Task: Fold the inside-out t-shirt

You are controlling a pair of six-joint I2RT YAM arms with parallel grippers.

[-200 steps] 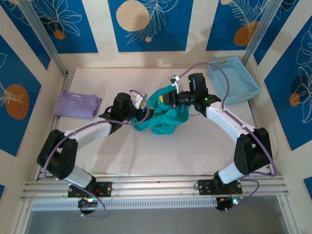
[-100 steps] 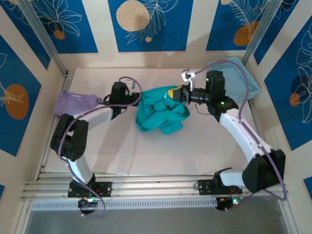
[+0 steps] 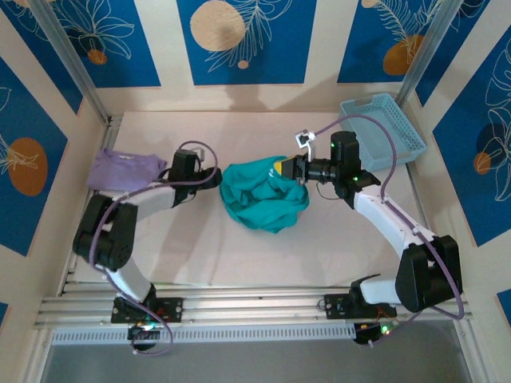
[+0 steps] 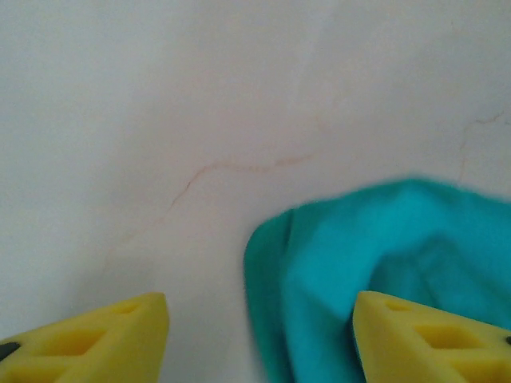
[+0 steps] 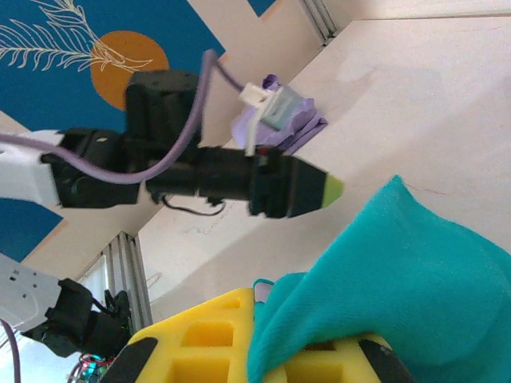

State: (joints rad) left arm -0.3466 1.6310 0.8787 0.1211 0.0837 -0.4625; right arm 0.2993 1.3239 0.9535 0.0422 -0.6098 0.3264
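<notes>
The inside-out t-shirt [image 3: 263,198] lies bunched in a teal heap at mid-table. My right gripper [image 3: 281,167] is at the heap's upper right edge, shut on a fold of the cloth. In the right wrist view that teal fold [image 5: 415,271] comes up from between the yellow fingers [image 5: 200,343] of my right gripper [image 5: 271,347]. My left gripper [image 3: 217,177] stands just left of the heap, open. In the left wrist view its yellow fingertips [image 4: 104,339] are wide apart, my left gripper [image 4: 267,343] low over the table, with the t-shirt's edge [image 4: 399,255] by the right fingertip, not clamped.
A folded lavender garment [image 3: 126,170] lies at the table's left edge, behind the left arm. A light blue basket [image 3: 382,132] sits tilted at the back right corner. The left arm [image 5: 200,171] crosses the right wrist view, the lavender garment [image 5: 283,120] beyond it.
The left gripper has drawn back to the left, off the t-shirt, and stands open. The right gripper still holds the cloth. The t-shirt is still bunched in a heap.
</notes>
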